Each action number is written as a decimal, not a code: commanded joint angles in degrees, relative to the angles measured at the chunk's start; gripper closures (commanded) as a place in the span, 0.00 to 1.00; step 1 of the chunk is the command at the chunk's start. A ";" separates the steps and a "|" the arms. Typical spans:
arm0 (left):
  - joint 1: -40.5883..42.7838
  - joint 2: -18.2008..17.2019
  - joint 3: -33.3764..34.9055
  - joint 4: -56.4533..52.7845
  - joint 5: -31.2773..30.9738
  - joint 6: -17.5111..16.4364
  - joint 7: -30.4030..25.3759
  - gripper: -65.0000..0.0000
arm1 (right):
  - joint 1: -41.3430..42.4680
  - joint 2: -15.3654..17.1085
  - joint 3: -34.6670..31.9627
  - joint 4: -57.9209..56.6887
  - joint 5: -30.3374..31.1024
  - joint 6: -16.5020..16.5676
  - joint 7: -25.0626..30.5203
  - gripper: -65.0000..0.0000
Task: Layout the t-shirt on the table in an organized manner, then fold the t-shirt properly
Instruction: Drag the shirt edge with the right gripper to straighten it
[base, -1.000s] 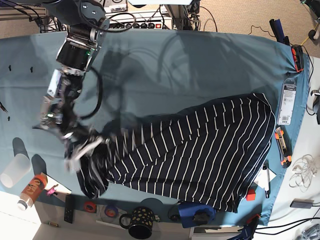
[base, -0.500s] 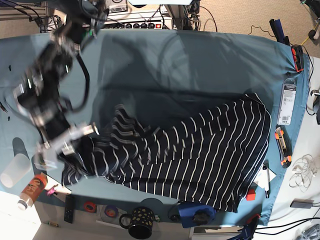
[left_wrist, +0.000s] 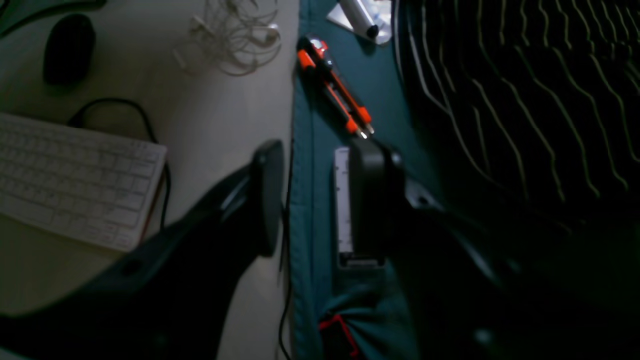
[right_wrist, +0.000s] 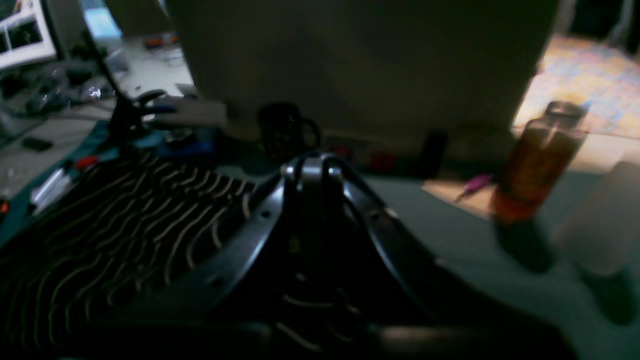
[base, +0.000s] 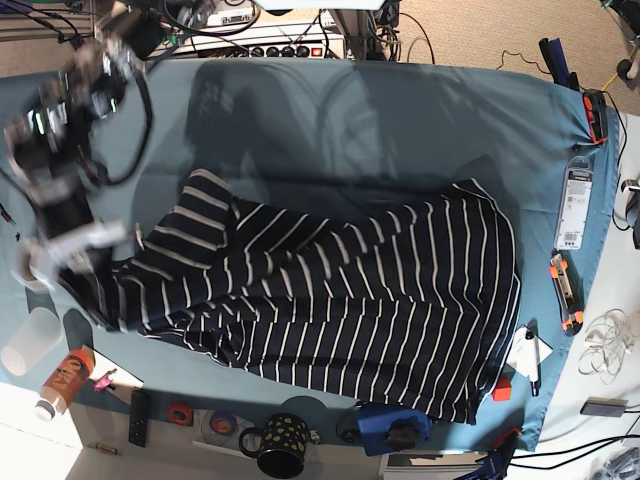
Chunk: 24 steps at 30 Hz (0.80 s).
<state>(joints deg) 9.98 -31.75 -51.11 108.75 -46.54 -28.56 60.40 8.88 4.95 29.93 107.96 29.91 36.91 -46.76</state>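
Note:
The t-shirt (base: 350, 300), dark with thin white stripes, lies stretched across the teal table (base: 350, 120) from the left side to the right front. My right gripper (base: 82, 260) is at the left and shut on the shirt's left end. In the right wrist view the right gripper (right_wrist: 312, 175) is closed with striped fabric of the t-shirt (right_wrist: 125, 225) bunched under it. My left gripper (left_wrist: 315, 200) is open and holds nothing. It hangs over the table (left_wrist: 385, 75) at its edge, beside the t-shirt (left_wrist: 525, 75). The left arm is out of the base view.
An orange utility knife (base: 567, 292) and a packaged tool (base: 577, 202) lie along the right edge. A black mug (base: 280, 445), a bottle (base: 62, 382) and a clear cup (base: 30, 340) stand at the front left. A white keyboard (left_wrist: 75, 185) sits beyond the table edge.
My right arm has swung left and back, dragging the shirt's gripped end with it. The bunched fabric has spread out and the shirt's right edge has slid left.

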 joint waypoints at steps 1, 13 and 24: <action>-0.31 -1.25 -0.48 0.76 -0.66 0.00 -1.51 0.67 | 2.97 0.61 -1.84 -3.34 -1.29 0.37 3.34 1.00; -0.31 -1.25 -0.48 0.76 -0.66 0.00 -1.49 0.67 | 24.44 0.59 -21.84 -44.89 -16.37 1.11 2.34 0.84; -0.28 -1.25 -0.48 0.76 -0.66 0.00 -1.49 0.67 | 26.34 0.59 -12.96 -21.64 9.73 1.88 -23.52 0.65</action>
<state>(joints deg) 10.09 -31.73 -51.11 108.75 -46.54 -28.53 60.40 33.54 4.89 17.10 85.80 38.92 38.87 -71.94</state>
